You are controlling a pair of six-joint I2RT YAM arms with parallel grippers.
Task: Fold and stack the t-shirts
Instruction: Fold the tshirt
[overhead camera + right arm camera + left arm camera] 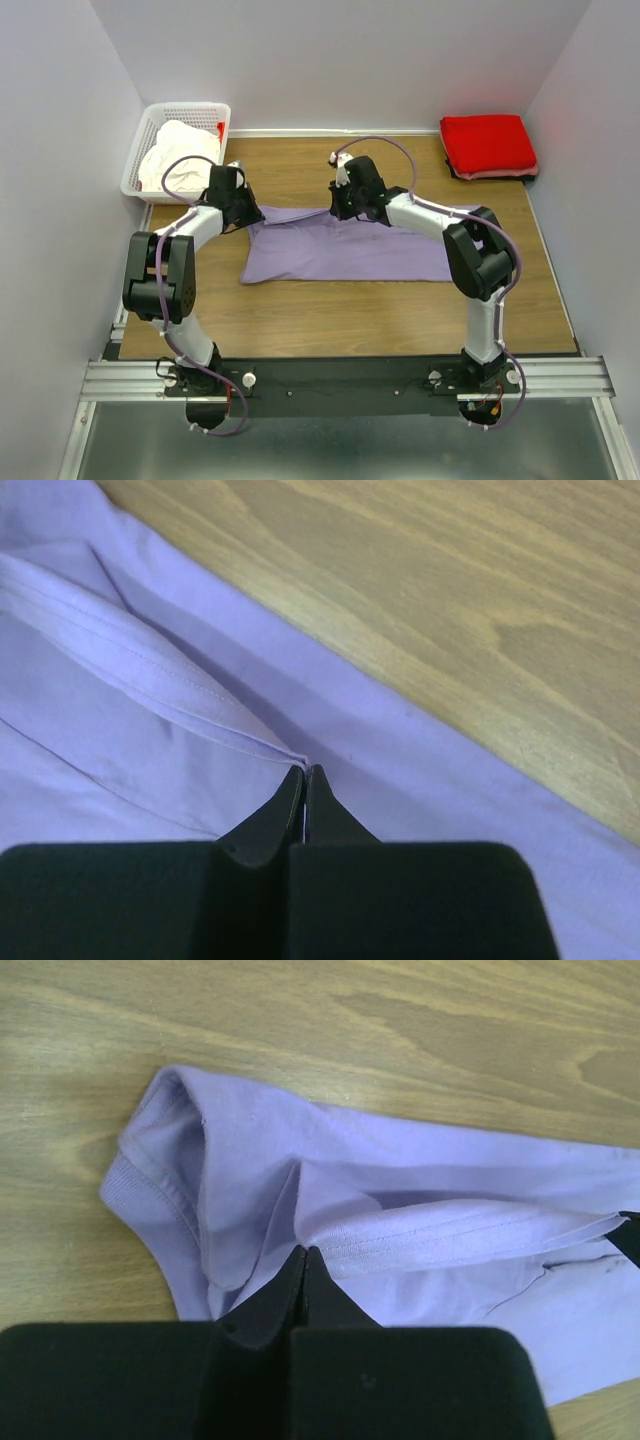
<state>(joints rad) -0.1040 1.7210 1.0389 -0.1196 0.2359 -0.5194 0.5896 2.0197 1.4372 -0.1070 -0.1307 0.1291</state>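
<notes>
Left gripper point(305, 1252), right gripper point(305, 770) on lavender t-shirt point(340, 257)

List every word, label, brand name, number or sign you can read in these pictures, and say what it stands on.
None: no readable text in any view. The lavender t-shirt, red t-shirt, cream t-shirt, white basket and wooden table all show plain, unmarked surfaces.

From above, the right arm point(478, 258) covers the purple shirt's point(340, 255) right end. The left tool point(305, 1252) and right tool point(305, 770) hide whatever cloth lies between their pressed tips, and the shirt runs off both wrist pictures. The basket point(135, 172) wall screens part of the cream shirt point(178, 150). A strip point(495, 176) under the red shirt point(487, 142) is too small to tell.
</notes>
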